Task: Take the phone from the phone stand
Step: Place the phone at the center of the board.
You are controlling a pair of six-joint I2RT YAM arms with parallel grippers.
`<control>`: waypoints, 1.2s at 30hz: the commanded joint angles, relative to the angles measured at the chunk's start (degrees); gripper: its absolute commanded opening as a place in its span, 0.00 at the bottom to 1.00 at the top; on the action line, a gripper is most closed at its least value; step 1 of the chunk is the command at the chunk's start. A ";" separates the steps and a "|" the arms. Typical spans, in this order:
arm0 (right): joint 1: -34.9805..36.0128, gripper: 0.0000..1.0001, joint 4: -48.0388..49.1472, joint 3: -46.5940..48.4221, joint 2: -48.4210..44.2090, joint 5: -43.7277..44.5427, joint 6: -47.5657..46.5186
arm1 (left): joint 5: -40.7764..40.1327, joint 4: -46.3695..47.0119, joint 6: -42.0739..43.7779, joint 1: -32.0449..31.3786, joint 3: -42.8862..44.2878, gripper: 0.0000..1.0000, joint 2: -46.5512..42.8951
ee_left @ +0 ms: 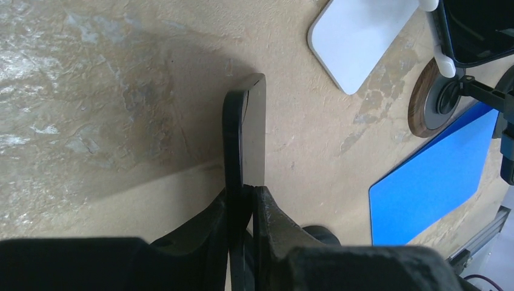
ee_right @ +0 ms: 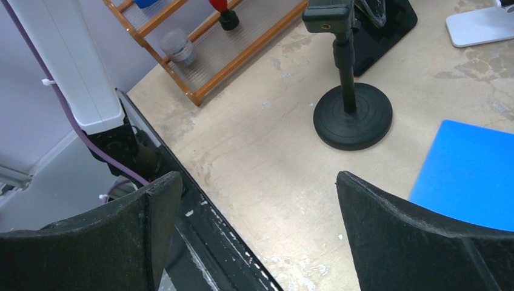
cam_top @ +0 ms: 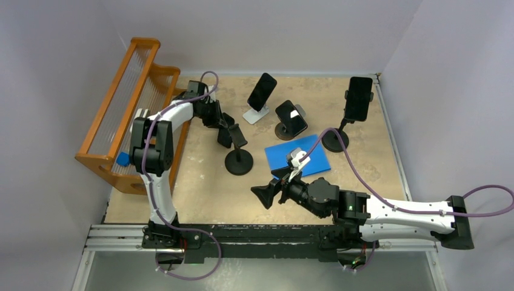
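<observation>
Mottled beige tabletop (cam_top: 200,188), pale lilac walls (cam_top: 60,60). The left gripper (ee_left: 241,194) clamps the black phone (ee_left: 245,133) edge-on, at 11 o'clock of the round-based phone stand (cam_top: 238,162). The right gripper (ee_right: 257,182) gapes empty.

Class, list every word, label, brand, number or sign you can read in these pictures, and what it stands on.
None can be read. The blue mat is plain, the clamped phone has a dark screen, and the small bottle in the wooden rack is too blurred to tell.
</observation>
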 commanded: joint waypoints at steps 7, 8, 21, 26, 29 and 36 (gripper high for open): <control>0.23 0.99 1.41 0.76 0.24 1.32 0.39 | -1.49 0.38 0.77 0.82 0.86 0.22 -0.05; 0.23 0.99 1.35 0.77 0.19 1.37 0.45 | -1.78 0.40 0.67 0.82 0.73 0.24 -0.17; 0.23 0.99 0.70 0.88 0.20 1.72 0.88 | -5.92 1.79 -1.06 0.82 -2.31 0.40 -3.77; 0.23 0.99 0.74 0.65 0.25 2.27 1.31 | -6.90 1.93 -1.77 0.82 -3.71 0.45 -7.55; 0.23 0.99 0.78 0.43 0.26 3.14 1.80 | -7.14 2.18 -2.35 0.82 -5.09 0.48 -11.62; 0.23 0.99 1.93 -0.83 0.02 7.41 4.00 | -6.49 7.55 -3.39 0.76 -13.60 0.51 -28.20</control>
